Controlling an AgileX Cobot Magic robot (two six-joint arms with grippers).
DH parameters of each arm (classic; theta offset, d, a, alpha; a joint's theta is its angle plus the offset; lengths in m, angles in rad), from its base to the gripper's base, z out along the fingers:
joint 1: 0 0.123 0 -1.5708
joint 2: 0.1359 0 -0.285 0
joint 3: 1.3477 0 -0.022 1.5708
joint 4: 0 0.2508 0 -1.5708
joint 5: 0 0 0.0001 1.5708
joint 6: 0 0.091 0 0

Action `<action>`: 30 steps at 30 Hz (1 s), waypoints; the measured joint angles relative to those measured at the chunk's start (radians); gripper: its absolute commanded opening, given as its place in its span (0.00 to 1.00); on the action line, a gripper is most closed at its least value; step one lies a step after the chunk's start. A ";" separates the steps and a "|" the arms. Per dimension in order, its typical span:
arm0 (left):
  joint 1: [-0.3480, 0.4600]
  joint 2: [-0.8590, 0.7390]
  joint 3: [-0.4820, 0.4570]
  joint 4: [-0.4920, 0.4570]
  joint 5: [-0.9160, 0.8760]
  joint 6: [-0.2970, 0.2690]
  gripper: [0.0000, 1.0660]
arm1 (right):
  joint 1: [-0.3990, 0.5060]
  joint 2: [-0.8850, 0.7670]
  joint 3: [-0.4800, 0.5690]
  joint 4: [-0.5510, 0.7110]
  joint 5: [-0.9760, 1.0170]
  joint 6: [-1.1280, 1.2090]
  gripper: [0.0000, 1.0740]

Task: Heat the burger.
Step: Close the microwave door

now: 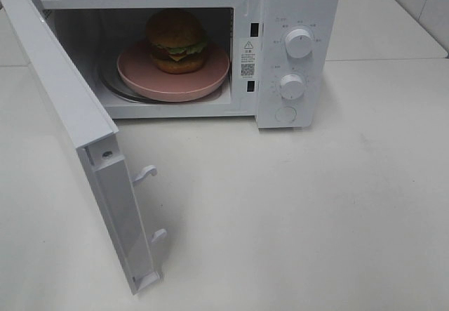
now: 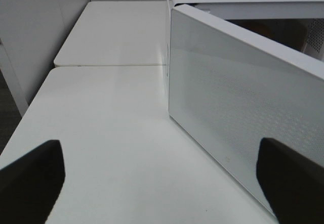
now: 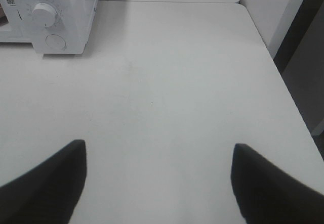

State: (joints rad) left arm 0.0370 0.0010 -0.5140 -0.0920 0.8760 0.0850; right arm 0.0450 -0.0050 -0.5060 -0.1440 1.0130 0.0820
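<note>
The burger [image 1: 175, 41] sits on a pink round plate [image 1: 172, 76] inside the white microwave [image 1: 295, 16], whose door [image 1: 77, 142] is swung wide open toward the front left. Neither arm shows in the exterior high view. In the left wrist view my left gripper [image 2: 162, 183] is open with nothing between its dark fingers [image 2: 30, 176], and it faces the outer side of the open door [image 2: 238, 107] from close by. My right gripper [image 3: 157, 183] is open and empty over the bare table, with the microwave's control panel [image 3: 48, 16] some way ahead of it.
The microwave has two white knobs [image 1: 299, 43] and a round button [image 1: 285, 114] on its right panel. The white table [image 1: 295, 213] ends at an edge [image 3: 283, 82] on the right. A second table surface [image 2: 116, 32] lies beyond a seam on the left.
</note>
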 measured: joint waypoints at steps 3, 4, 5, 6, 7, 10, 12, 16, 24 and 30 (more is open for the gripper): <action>0.000 0.038 0.000 0.000 -0.039 0.000 0.65 | 0.000 0.000 0.000 0.000 0.000 0.000 0.71; 0.000 0.065 0.000 0.000 -0.066 0.000 0.51 | 0.000 0.000 0.000 0.000 0.000 0.000 0.71; 0.000 0.065 0.000 0.000 -0.066 0.000 0.51 | 0.000 0.000 0.000 0.000 0.000 0.000 0.71; 0.000 0.077 -0.001 0.000 -0.082 0.000 0.45 | 0.000 0.000 0.000 0.000 0.000 0.000 0.71; 0.000 0.077 -0.001 0.000 -0.082 0.000 0.45 | 0.000 0.000 0.000 0.000 0.000 0.000 0.71; 0.000 0.143 -0.006 0.000 -0.135 0.000 0.20 | 0.000 0.000 0.000 0.000 0.000 0.000 0.71; 0.000 0.194 -0.006 0.001 -0.178 0.000 0.00 | 0.000 0.000 0.000 0.000 0.000 0.000 0.71; 0.000 0.246 -0.005 0.001 -0.234 0.000 0.00 | 0.000 0.000 0.000 0.000 0.000 0.000 0.71; 0.000 0.322 0.098 0.001 -0.572 0.000 0.00 | 0.000 0.000 0.000 0.000 0.000 0.000 0.71; 0.000 0.392 0.205 0.001 -0.848 0.000 0.00 | 0.000 0.000 0.000 0.001 0.000 0.000 0.71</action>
State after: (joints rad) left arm 0.0370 0.3930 -0.3090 -0.0910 0.0280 0.0850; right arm 0.0450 -0.0050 -0.5060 -0.1430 1.0130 0.0820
